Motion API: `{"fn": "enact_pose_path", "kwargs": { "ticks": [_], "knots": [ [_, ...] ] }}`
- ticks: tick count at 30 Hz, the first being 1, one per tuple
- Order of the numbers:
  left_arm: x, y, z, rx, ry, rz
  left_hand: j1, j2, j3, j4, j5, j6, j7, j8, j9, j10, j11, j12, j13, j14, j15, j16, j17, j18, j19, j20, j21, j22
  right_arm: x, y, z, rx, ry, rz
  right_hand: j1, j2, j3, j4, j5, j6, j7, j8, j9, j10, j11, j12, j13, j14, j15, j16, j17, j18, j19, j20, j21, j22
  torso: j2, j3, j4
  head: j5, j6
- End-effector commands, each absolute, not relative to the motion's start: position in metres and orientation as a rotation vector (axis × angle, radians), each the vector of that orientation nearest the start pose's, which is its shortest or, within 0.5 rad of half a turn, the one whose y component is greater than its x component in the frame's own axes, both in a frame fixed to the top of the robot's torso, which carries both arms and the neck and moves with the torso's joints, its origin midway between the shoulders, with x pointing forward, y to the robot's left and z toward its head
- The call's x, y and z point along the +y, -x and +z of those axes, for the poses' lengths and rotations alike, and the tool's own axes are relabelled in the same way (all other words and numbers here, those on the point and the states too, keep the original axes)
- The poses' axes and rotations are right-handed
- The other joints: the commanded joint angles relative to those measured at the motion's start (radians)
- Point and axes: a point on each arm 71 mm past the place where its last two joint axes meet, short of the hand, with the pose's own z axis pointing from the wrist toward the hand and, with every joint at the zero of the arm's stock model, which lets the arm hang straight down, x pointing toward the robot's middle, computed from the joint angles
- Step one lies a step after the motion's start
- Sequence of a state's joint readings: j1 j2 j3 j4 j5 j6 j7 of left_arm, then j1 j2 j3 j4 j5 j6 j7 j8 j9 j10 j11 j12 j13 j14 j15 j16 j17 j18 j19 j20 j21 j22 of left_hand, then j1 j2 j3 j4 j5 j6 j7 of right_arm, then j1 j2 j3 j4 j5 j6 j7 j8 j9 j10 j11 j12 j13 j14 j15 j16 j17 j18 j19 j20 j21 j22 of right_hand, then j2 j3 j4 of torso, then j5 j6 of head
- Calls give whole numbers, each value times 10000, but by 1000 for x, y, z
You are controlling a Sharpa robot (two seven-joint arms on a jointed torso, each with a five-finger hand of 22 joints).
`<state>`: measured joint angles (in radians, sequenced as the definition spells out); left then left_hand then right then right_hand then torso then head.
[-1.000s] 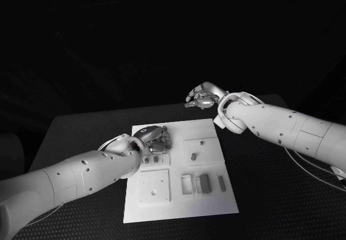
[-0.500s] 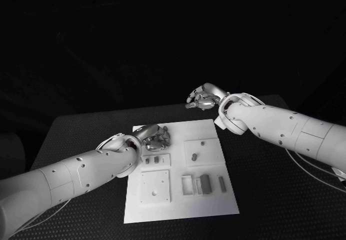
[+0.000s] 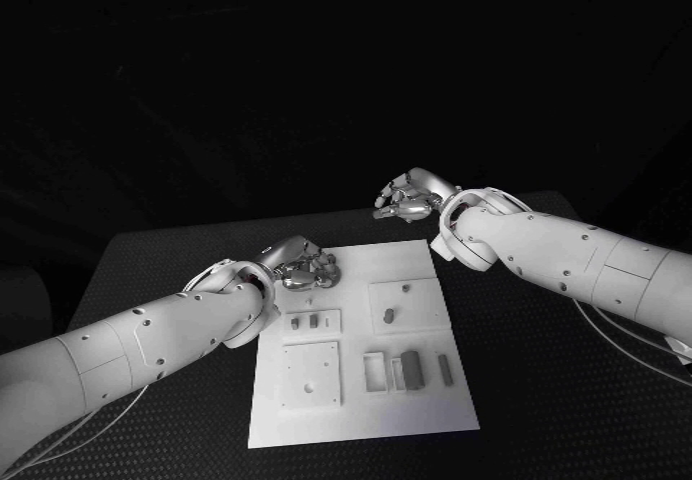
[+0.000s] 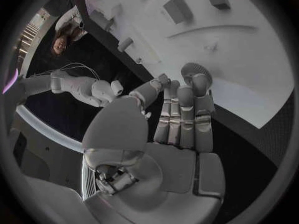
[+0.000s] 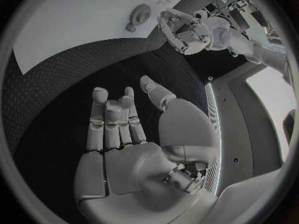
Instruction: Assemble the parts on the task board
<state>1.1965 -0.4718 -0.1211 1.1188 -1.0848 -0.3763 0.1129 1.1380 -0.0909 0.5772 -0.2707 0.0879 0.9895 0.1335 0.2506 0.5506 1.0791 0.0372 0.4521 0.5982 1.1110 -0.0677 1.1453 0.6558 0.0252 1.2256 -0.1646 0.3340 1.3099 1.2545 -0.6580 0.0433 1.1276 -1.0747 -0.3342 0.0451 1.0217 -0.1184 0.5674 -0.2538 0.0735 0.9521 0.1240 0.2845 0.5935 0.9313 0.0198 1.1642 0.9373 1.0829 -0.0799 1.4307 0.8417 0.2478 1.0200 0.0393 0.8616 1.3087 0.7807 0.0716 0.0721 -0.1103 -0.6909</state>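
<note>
In the head view the task board [image 3: 361,340] lies lengthwise down the middle of the frame, its near short edge at lower centre and its far edge at mid-frame. Nearest on it, at lower left of the plate, sits a raised square panel [image 3: 309,373] with small holes; to its right is a shallow rectangular recess [image 3: 375,369] and, beside that, two slim grey parts [image 3: 408,366] lying flat, their long axes running along the board. Farther up, a small plate holds two short parts [image 3: 304,322] side by side, and to the right a second square panel [image 3: 401,300] carries one oblong part [image 3: 387,314], also lengthwise, with a small round peg beyond it. The left hand [image 3: 303,268] hovers at the board's far left corner; whether it touches the plate cannot be told there. The left wrist view shows what the head view hides: the left hand's fingers [image 4: 186,117] are extended, close together and holding nothing, over the board's edge. Farthest, past the board's far right corner, the right hand [image 3: 408,197] hangs over the black table [image 3: 159,270]; its wrist view shows its fingers [image 5: 112,117] loosely upright, slightly apart, empty.
</note>
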Motion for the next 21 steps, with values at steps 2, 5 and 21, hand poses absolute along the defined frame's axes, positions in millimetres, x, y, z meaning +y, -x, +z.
{"fn": "enact_pose_path", "kwargs": {
  "ticks": [2,5,21],
  "knots": [
    [121,-534,-224,16947,1036,-9601,-98,-5,-56,0,30,-37,57,-40,-14,16,57,-37,-18,-45,12,-7,-18,215,-70,-3,-42,201,-225,-570,-152,16017,-2288,7748,36,118,27,-49,68,-14,43,-21,14,-81,-1,34,-20,-60,-50,-14,-19,140,-69,13,-66,154,2,-10,10,32,28],
    [126,-535,-222,16955,1374,-9659,-97,-2,-56,-2,31,-37,57,-40,-14,14,58,-38,-20,-46,12,-7,-18,216,-72,-3,-43,201,-222,-568,-156,16319,-2131,7859,194,270,117,-137,70,-20,44,-25,15,-93,-3,36,-30,-75,-50,-16,-25,140,-87,9,-74,157,7,-18,12,48,42],
    [158,-541,-210,17002,3120,-9951,-106,21,-64,-6,32,-35,58,-37,-15,-6,66,-56,-53,-54,19,-11,-26,218,-79,2,-48,200,-203,-554,-162,16646,-855,7905,546,867,341,-342,71,-368,182,-285,-187,-121,122,73,-61,-99,62,15,-33,140,-145,47,-55,181,5,-40,9,164,165]
  ]
}}
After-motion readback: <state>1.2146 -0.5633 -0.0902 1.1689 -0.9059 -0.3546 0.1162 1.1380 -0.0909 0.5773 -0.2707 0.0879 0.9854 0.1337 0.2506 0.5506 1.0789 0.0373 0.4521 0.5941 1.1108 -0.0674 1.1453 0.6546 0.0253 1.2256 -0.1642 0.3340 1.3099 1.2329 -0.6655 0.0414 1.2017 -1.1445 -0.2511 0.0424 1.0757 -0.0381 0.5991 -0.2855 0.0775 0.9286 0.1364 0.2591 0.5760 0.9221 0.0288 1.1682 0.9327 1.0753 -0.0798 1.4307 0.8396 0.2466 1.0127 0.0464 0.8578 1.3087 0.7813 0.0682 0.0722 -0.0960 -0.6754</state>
